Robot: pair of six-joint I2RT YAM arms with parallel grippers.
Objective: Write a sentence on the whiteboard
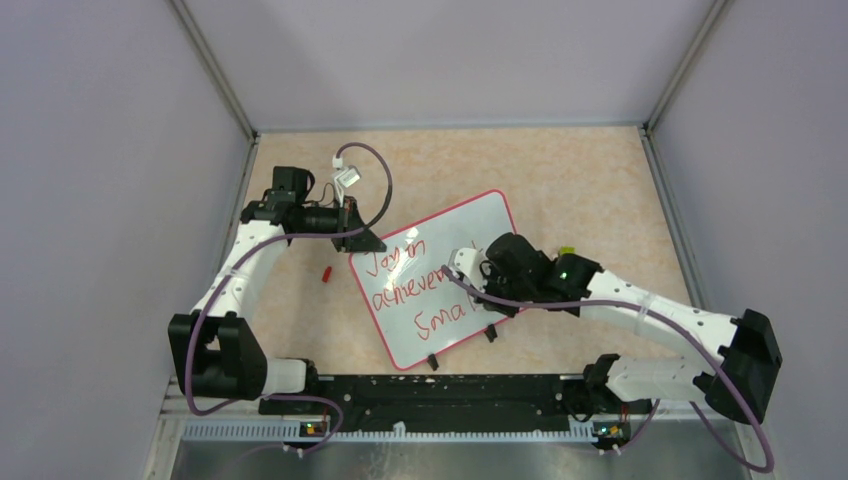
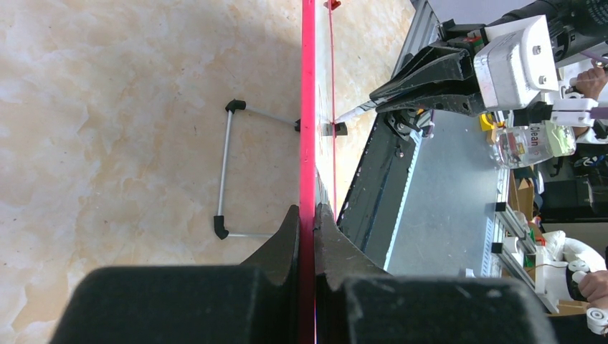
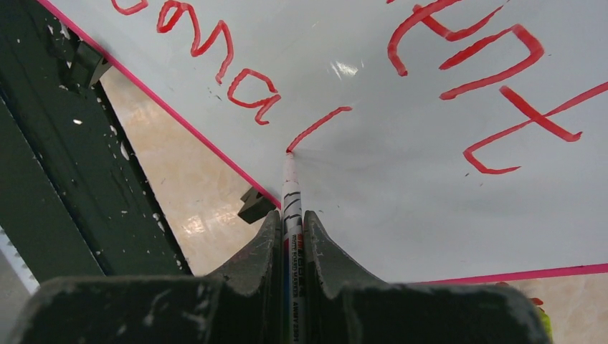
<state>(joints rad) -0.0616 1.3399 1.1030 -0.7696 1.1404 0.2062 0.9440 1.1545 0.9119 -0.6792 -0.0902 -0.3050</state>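
Note:
The whiteboard (image 1: 447,250), white with a red-pink frame, lies tilted in the middle of the table. The sentence (image 1: 412,287) in red reads "Joy in achievement Smal"; its strokes also show in the right wrist view (image 3: 459,57). My left gripper (image 1: 362,238) is shut on the board's upper left edge; the left wrist view shows the red frame (image 2: 307,107) pinched between the jaws (image 2: 308,215). My right gripper (image 1: 466,272) is shut on a white marker (image 3: 290,201), whose red tip touches the board at the end of a fresh stroke (image 3: 319,127).
A small red marker cap (image 1: 326,272) lies on the table left of the board. The board's wire leg (image 2: 226,172) rests on the table. A black rail (image 1: 430,392) runs along the near edge. A yellow-green object (image 1: 566,250) sits right of the board.

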